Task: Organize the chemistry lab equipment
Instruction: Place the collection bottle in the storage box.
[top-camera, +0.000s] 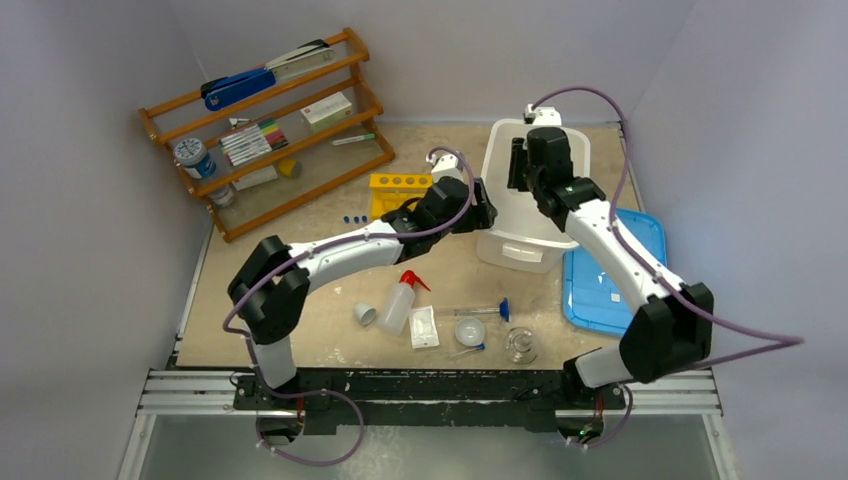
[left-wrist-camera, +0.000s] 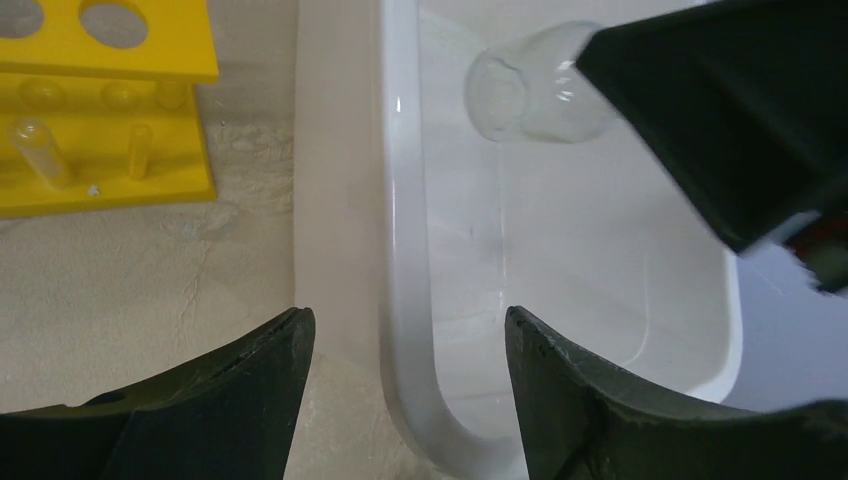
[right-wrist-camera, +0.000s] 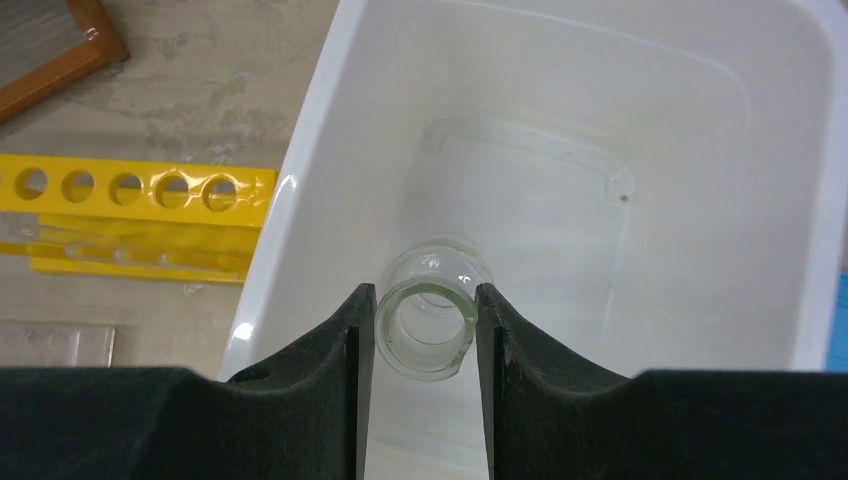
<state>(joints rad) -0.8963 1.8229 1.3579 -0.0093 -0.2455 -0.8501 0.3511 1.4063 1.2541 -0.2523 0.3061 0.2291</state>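
My right gripper is shut on the neck of a small clear glass flask, held above the inside of the white bin. From above, this gripper hangs over the bin's far half. My left gripper is open, its fingers standing either side of the bin's left rim without gripping it. The left wrist view also shows the flask under the black right finger. The yellow rack stands just left of the bin. A white squeeze bottle with a red nozzle lies near the front.
Near the front edge lie a small white cup, a clear packet, a glass dish, a blue-capped tube and another glass flask. A blue lid lies right of the bin. The wooden shelf stands back left.
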